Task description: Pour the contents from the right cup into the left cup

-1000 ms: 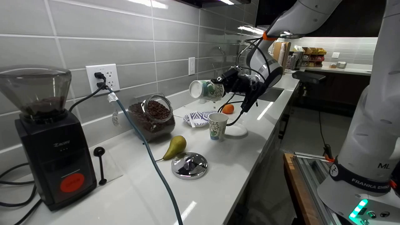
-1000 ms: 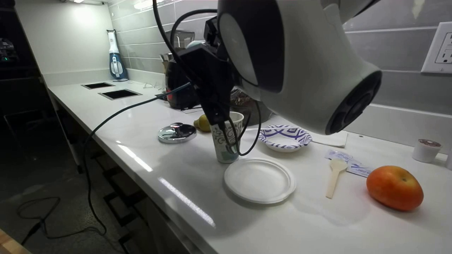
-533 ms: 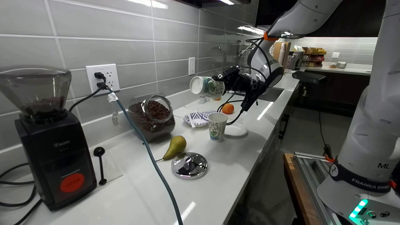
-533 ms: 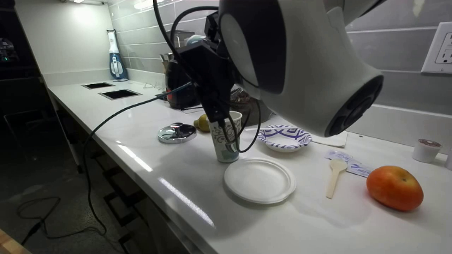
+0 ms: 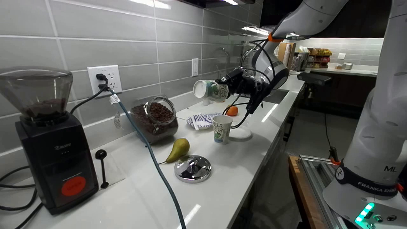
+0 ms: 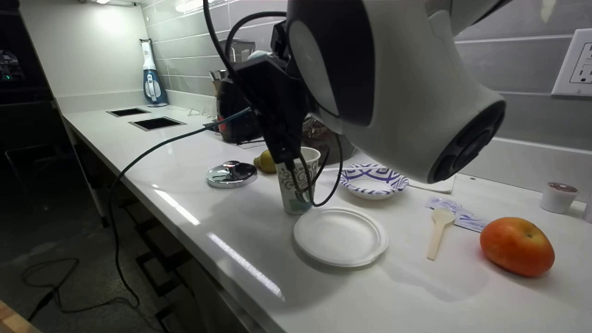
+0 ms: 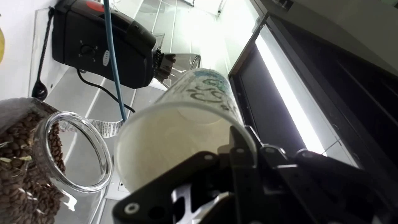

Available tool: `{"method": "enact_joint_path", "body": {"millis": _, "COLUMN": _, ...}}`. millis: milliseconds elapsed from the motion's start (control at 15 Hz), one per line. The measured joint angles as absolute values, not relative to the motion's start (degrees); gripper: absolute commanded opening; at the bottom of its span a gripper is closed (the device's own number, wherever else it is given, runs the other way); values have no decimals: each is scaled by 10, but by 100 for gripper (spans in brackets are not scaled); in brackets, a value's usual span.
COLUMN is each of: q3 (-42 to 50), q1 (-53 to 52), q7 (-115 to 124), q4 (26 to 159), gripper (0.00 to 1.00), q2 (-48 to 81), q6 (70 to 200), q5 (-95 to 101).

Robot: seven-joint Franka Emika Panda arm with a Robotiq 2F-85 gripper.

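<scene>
The gripper (image 7: 244, 133) is clamped on the wall of the held cup (image 5: 214, 91), 1 jaw inside the mouth and 1 outside. That cup lies on its side, mouth toward the gripper, base pointing away. Below the gripper, a gap of air separates the held cup from the standing cup (image 5: 221, 129), which is upright on the counter (image 5: 222, 190). Black cables (image 6: 341, 159) loop down beside the gripper, close by the standing cup; whether they touch it, I cannot tell. A tiled wall (image 5: 105, 22) rises on 1 side of the gripper; on the opposite side runs the counter's front edge.

Both cups taper and carry printed scrolls on white. Beneath the gripper, a matte white plate (image 6: 341, 237) sits just beside the standing cup, with a blue-patterned bowl (image 6: 374, 183) near. Farther out are a glass jar (image 5: 155, 130) of brown beans, a smooth green pear (image 5: 178, 149) and, just beside it, a domed, mirror-bright lid (image 5: 193, 168).
</scene>
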State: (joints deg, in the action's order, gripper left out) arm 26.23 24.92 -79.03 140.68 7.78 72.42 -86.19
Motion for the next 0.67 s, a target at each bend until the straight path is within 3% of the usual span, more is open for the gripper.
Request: {"method": "enact_joint_path", "body": {"millis": 667, "q3": 235, "q1": 220, "q7": -722, "q4": 1408, "gripper": 1, "q2": -41, "q6": 934, "q5": -710}}
